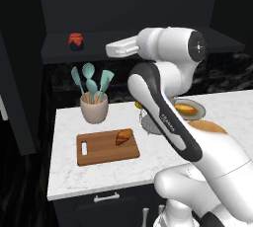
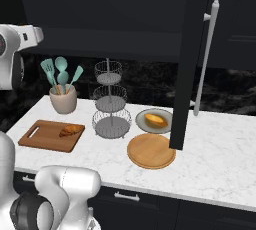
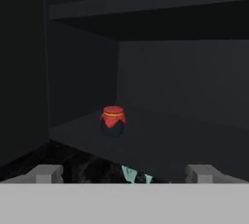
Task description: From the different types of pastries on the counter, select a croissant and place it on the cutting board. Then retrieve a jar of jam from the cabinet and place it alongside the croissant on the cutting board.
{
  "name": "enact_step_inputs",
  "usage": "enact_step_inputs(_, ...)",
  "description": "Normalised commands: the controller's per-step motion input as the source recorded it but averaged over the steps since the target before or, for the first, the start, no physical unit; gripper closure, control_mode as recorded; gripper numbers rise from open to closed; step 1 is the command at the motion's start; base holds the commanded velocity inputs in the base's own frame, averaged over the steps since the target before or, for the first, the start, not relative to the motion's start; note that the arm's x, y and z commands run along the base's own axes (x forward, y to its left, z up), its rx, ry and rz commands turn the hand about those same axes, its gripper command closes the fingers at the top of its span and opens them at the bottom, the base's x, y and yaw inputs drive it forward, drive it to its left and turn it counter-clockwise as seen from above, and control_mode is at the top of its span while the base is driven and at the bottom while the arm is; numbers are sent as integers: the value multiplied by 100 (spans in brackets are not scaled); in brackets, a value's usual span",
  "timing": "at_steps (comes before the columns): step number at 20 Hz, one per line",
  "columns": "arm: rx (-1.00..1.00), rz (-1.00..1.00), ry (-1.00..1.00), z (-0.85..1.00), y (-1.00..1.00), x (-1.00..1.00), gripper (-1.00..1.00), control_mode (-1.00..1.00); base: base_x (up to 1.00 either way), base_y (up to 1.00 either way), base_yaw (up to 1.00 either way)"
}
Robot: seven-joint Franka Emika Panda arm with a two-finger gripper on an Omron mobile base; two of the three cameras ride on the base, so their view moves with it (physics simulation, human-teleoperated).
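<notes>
I saw a matt wooden cutting board (image 1: 106, 147), a speckled marble-look counter (image 1: 69, 167) and a wire-metal basket stand (image 2: 111, 105).

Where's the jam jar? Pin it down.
The jar of jam stands on the cabinet's open shelf, upper left in the left base view, above the utensil cup.

The kitchen is dim and almost wholly black: dark wall cupboards (image 2: 125, 4) above, a glossy black marbled backsplash (image 2: 145, 81) behind, and dark drawers (image 2: 150, 206) with pale handles below. A tall black door (image 2: 192, 59) with a long grey handle (image 2: 206, 56) stands open. On the white speckled counter (image 2: 220, 159) stand a wire three-tier stand (image 2: 110, 106) and a beige cup of teal utensils (image 1: 94, 105)
</notes>
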Motion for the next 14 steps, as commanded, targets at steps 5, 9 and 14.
enact_step_inputs(5,0,0,0,0,26,17,-100,-100,0,0,0)
enact_step_inputs(9,0,0,0,0,33,30,-100,-100,0,0,0)
enact_step_inputs(14,0,0,0,0,12,28,-100,-100,0,0,0)
